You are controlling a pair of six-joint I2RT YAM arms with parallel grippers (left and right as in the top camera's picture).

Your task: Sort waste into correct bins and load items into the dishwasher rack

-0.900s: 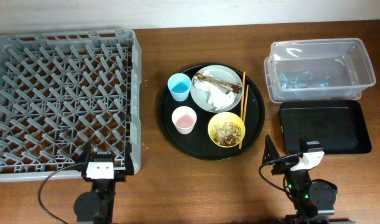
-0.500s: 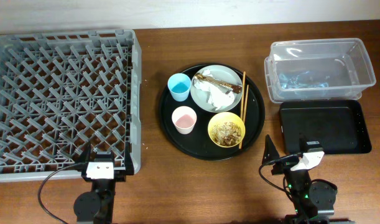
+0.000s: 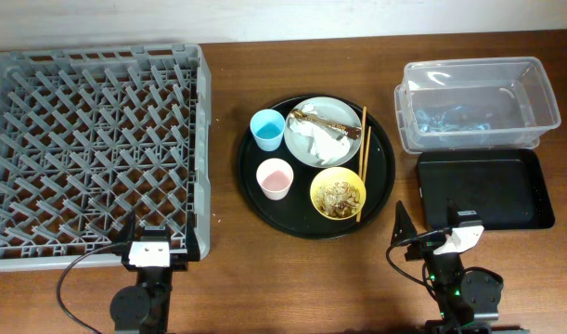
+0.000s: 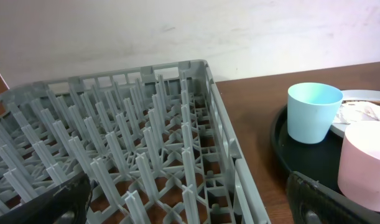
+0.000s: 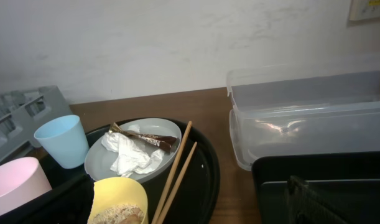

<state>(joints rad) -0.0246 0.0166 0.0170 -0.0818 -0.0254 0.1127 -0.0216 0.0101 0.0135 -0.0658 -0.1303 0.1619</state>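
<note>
On the round black tray, a pale plate carries a crumpled white napkin and a brown scrap. Beside it stand a light-blue cup, a pink cup and a yellow bowl holding brownish crumbly food; chopsticks lie along the bowl's right. The grey dishwasher rack fills the left. My left gripper is open at the rack's near edge, its fingers wide apart. My right gripper is open and holds nothing, near the shallow black tray.
A clear tub with blue bits sits at the back right, touching the shallow black tray in front of it. The round black tray lies between rack and bins. Bare wood strips separate them. A pale wall backs the table.
</note>
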